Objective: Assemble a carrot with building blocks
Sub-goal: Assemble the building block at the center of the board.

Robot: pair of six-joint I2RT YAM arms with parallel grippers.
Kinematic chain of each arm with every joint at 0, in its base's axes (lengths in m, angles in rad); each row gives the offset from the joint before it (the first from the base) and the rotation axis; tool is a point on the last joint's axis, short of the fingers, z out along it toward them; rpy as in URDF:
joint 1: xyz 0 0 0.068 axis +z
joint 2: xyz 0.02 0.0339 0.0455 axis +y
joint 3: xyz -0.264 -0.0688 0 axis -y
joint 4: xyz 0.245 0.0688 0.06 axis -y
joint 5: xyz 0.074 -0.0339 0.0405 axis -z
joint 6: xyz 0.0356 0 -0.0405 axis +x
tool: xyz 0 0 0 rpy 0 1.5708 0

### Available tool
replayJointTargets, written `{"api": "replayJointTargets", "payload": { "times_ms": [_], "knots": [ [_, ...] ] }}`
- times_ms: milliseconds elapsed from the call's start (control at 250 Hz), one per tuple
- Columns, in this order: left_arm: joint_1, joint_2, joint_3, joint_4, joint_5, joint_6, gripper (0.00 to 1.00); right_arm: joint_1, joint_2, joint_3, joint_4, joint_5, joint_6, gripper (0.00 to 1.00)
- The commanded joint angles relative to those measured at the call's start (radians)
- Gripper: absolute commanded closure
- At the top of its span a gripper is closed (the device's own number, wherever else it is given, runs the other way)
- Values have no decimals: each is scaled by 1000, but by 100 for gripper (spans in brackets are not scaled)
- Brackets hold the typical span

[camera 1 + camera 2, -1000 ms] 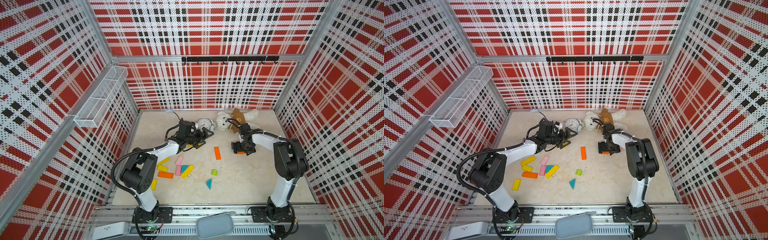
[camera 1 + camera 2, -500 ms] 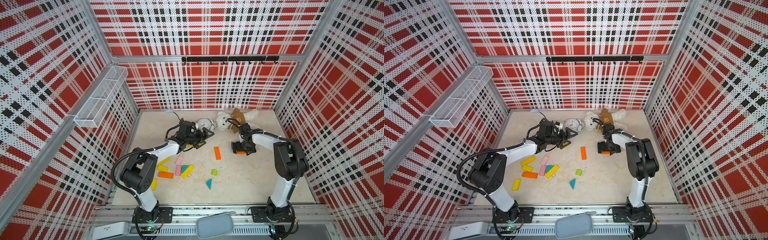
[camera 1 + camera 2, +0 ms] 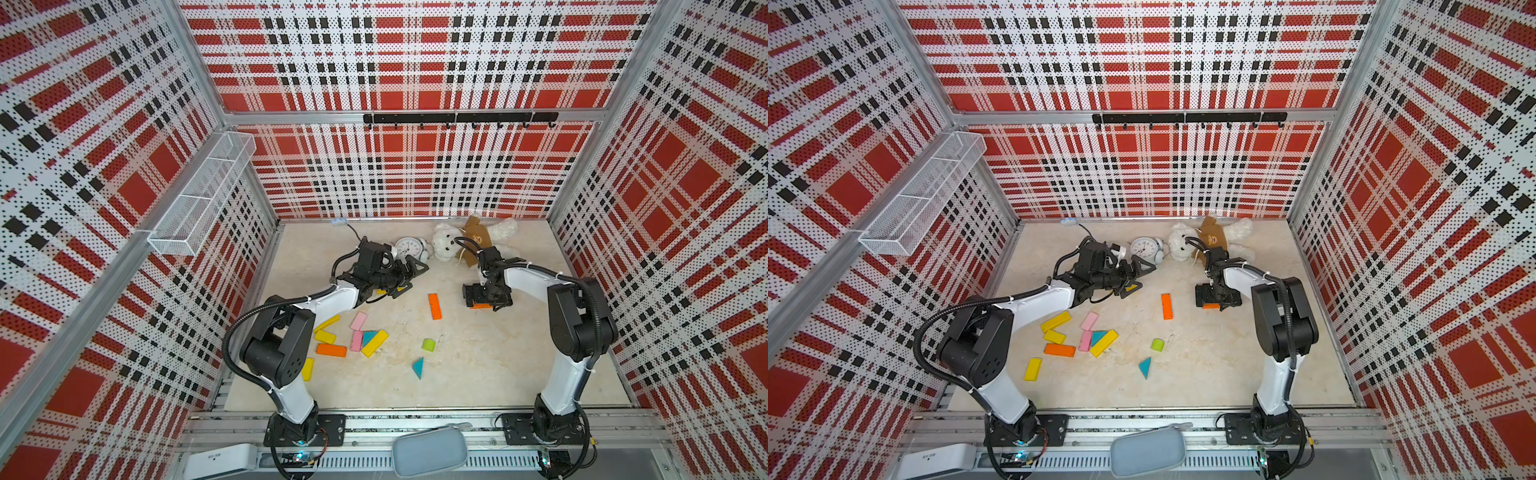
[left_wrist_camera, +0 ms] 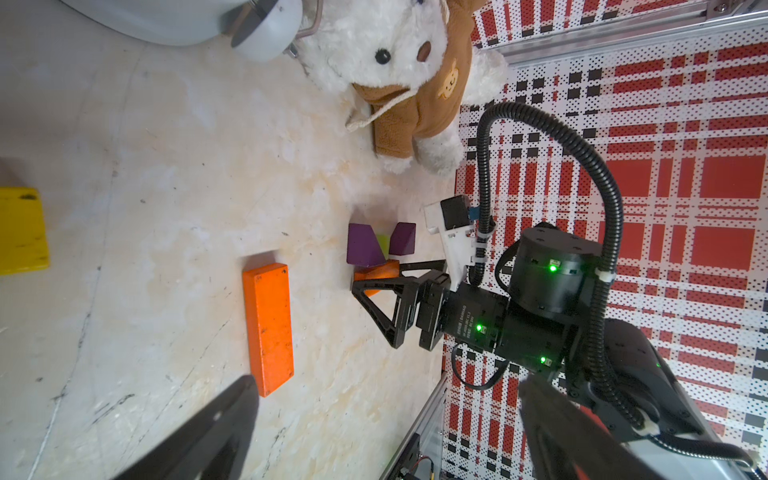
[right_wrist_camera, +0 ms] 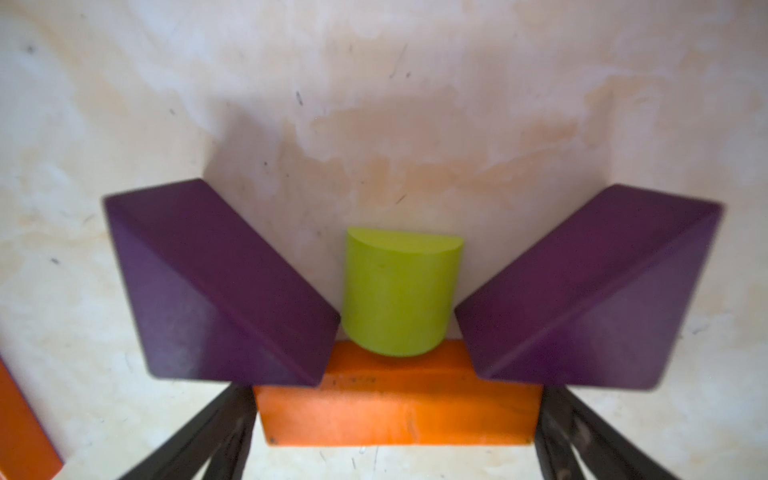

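Straddling short orange block (image 5: 395, 415) with right gripper (image 5: 395, 390), clamped or loose unclear. Holding nothing in wide-open left gripper (image 3: 417, 276). Next probably loose orange bar (image 3: 434, 306) on worktop (image 3: 478, 365): about midway between grippers, lengthwise front-to-back.

Two purple triangles (image 5: 220, 291), lime-green stub (image 5: 397, 291), orange bar (image 5: 395, 411); red-black-white plaid walls (image 3: 415, 62); cream marbled floor (image 3: 478, 353).

Both top views look steeply down from high at the front, covering the whole floor (image 3: 498, 353). The left wrist camera looks low across it at the right gripper (image 4: 376, 277) and the orange bar (image 4: 384, 270) it straddles, which the right wrist camera sees from very close.
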Motion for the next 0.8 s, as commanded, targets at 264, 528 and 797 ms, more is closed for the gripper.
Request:
{"api": "replayJointTargets", "payload": {
  "times_ms": [264, 528, 797],
  "knots": [
    [-12, 11, 13, 22, 15, 9, 0, -5, -44, -29, -14, -15, 11, 0],
    [-12, 13, 14, 23, 14, 10, 0, -5, -42, -38, -7, -7, 23, 1],
    [-14, 14, 13, 22, 14, 10, 0, -4, -35, -32, -4, 9, 33, 9]
  ]
}}
